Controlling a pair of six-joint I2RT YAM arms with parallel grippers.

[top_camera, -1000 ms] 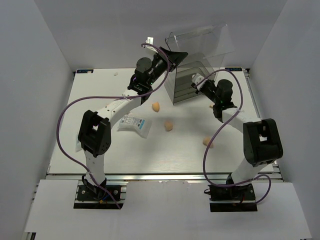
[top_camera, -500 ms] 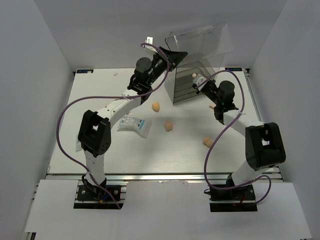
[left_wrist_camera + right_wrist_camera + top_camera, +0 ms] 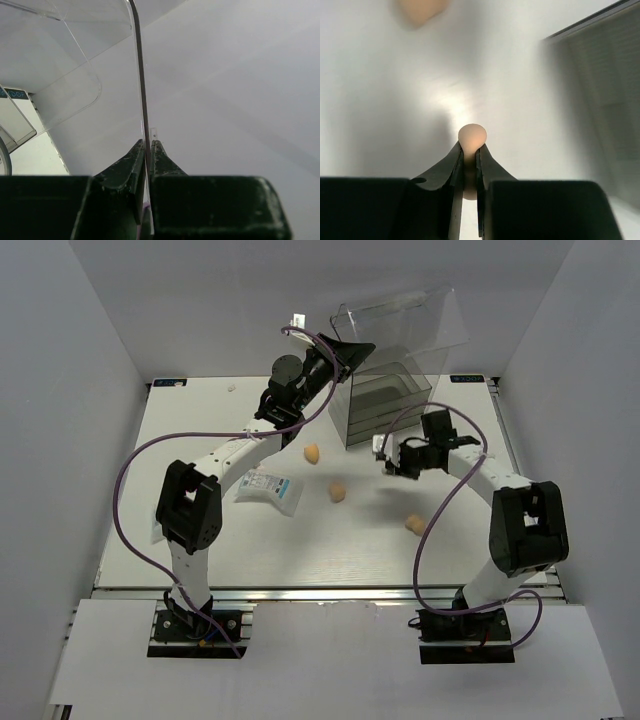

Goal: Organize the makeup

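Observation:
The makeup in view is peach egg-shaped sponges and a clear packet (image 3: 268,488) with white-blue contents. Three sponges lie on the table: one near the box's front (image 3: 312,452), one mid-table (image 3: 338,492), one nearer the front right (image 3: 414,525). My right gripper (image 3: 388,455) hangs in front of the box, shut on another sponge (image 3: 471,137), which bulges out past the fingertips. My left gripper (image 3: 148,142) is shut on the thin edge of the clear box's raised lid (image 3: 141,75). It holds the lid up at the back (image 3: 340,350).
The clear plastic drawer box (image 3: 388,405) stands at the back centre with its lid (image 3: 400,320) tilted up. In the right wrist view its dark wall (image 3: 600,100) fills the right side, and a blurred sponge (image 3: 422,10) lies ahead on the white table.
My right gripper has swung away from the box's right side, forward, down over the table in front of the box, still pinching the sponge. The left arm has not moved.

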